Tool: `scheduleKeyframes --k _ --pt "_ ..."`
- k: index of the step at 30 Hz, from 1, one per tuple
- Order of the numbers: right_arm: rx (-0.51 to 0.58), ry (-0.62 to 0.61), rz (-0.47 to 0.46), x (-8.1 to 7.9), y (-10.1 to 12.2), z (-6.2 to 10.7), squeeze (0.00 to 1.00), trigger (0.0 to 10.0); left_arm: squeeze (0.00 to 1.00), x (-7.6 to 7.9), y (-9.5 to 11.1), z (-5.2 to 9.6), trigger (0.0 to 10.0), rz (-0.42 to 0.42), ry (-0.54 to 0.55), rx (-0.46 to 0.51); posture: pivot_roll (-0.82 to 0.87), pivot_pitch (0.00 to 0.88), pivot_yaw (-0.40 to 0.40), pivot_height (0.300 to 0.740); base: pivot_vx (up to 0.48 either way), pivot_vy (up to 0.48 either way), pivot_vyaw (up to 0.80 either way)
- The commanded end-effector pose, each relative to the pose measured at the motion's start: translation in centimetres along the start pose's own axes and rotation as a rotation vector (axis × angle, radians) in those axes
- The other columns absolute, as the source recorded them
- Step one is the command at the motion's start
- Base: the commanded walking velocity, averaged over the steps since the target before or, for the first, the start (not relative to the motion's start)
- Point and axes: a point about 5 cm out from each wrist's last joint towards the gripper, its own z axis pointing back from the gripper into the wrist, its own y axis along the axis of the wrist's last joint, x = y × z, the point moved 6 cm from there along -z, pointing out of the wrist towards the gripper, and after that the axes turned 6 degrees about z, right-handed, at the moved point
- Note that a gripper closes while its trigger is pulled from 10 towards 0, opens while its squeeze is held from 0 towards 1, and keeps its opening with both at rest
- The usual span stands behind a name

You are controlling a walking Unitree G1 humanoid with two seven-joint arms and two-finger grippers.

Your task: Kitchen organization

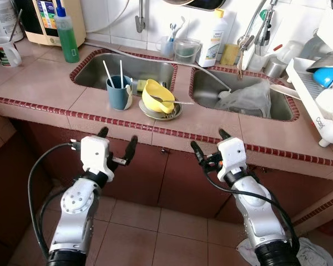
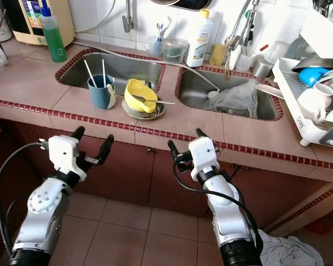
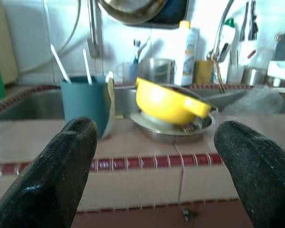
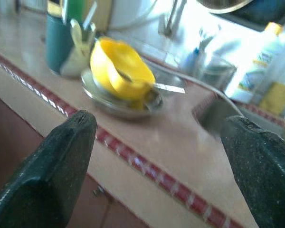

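Note:
On the tiled counter in front of the left sink stands a blue cup (image 1: 119,92) holding white sticks. Beside it a yellow bowl (image 1: 155,96) lies tilted on a metal plate (image 1: 161,112) with a spoon. My left gripper (image 1: 117,142) hangs open in front of the counter's front edge, in line with the cup. My right gripper (image 1: 210,144) is open too, at the same height, in front of the right sink (image 1: 241,94). Both wrist views look over the counter edge at the cup (image 3: 84,99) and the yellow bowl (image 4: 121,68).
A green soap bottle (image 1: 67,34) and a mug (image 1: 5,51) stand at the back left. A white bottle (image 1: 213,40), glasses and a tap (image 1: 261,25) line the wall. The right sink holds a plastic bag (image 1: 248,97). A dish rack (image 1: 322,94) stands far right. Cloth (image 2: 291,249) lies on the floor.

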Motion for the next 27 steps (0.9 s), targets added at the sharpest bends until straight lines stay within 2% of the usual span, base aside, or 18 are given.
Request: scheduleKeyframes --k 1,10,16,25,27 --pt "0.021 -0.007 -0.016 0.4 0.7 -0.1 0.00 10.0 0.00 0.4 0.1 -0.2 10.0 0.006 -0.017 -0.009 0.09 0.000 -0.072 0.740 0.000 0.000 0.00" --pt "0.074 -0.034 -0.072 0.7 2.1 0.2 0.00 10.0 0.00 0.5 0.4 -0.4 10.0 0.027 -0.025 -0.029 0.08 0.000 -0.059 0.740 0.000 0.000 0.00" --pt "0.077 -0.046 -0.081 0.9 2.1 0.4 0.00 10.0 0.00 0.0 0.8 -0.4 10.0 0.032 -0.008 -0.020 0.08 0.000 -0.060 0.740 0.000 0.000 0.00" --pt "0.050 -0.135 -0.103 2.4 1.4 1.0 0.00 10.0 0.00 -1.0 0.9 -0.1 10.0 0.030 0.027 -0.021 0.09 0.000 -0.065 0.740 0.000 0.000 0.00" --pt "0.044 -0.213 -0.121 3.5 1.1 1.3 0.00 10.0 0.00 -1.2 0.8 0.0 10.0 0.032 0.041 -0.023 0.09 0.000 -0.067 0.740 0.000 0.000 0.00"
